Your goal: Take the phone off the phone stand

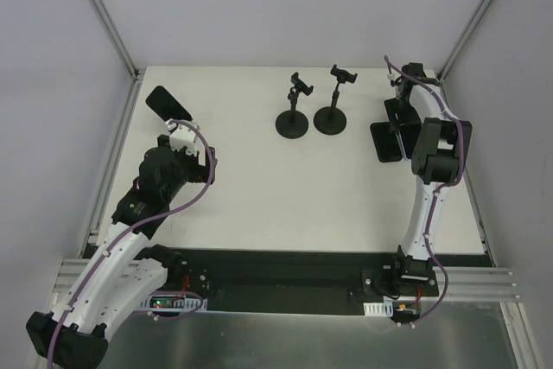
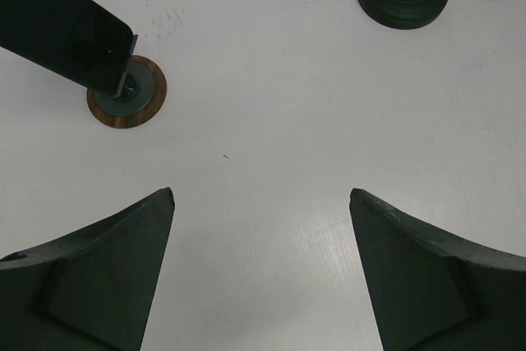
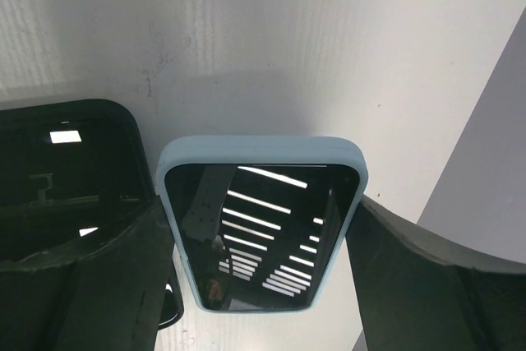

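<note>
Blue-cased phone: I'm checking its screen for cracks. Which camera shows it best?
Right wrist: the blue-cased phone sits close, screen facing the camera. Top external shows it small beside the right arm; left wrist misses it.

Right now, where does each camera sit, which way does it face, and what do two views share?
Top external: above and behind the arms, looking down on the white table; left arm and right arm both show.
Left wrist: on the left arm, facing down at the table and a dark phone; its open left gripper shows.
Right wrist: on the right arm, facing a blue-cased phone between its own fingers.
Shared: top and left wrist views both show the dark phone and two black stand bases.
</note>
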Controlling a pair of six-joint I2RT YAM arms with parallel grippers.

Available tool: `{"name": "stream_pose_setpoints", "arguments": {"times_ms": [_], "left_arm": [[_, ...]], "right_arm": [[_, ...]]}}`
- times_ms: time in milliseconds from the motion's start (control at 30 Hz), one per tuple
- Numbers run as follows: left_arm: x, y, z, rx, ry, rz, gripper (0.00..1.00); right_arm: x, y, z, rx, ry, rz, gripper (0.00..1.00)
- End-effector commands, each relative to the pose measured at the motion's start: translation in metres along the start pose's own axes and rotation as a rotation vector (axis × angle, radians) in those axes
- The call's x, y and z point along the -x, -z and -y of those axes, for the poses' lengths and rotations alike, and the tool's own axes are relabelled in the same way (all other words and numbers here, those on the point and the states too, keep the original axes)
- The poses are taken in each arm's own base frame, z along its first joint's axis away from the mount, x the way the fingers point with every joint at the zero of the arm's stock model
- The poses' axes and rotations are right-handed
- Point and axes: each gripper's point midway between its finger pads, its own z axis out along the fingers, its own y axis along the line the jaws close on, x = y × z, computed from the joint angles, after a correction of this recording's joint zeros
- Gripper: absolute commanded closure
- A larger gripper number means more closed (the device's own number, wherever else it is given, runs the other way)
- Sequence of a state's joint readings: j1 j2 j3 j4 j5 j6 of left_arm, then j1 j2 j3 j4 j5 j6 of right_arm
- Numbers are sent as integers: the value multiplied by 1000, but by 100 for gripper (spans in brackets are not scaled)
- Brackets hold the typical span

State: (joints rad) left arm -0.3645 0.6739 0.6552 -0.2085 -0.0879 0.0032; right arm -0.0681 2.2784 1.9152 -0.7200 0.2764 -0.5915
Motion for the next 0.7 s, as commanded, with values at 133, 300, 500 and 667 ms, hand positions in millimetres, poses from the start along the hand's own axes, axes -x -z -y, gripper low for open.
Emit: {"name": "stream_pose_setpoints", "arguments": {"times_ms": [133,300,500,667], "left_arm": [[0,-2,0,-9,-18,1,13],[-1,-3,0,-12,-18,-3,13],[-2,-4,2,-18,-19,-10,13],[-1,-3,3,-28,-19,-7,13]], "right_arm": [[20,-2,-4,46,-37,62,45],[24,-5,-4,60,-48,74,38],[30,-3,-4,69,-49,94,21],[28,-2,-3,63,-55,89,7]]}}
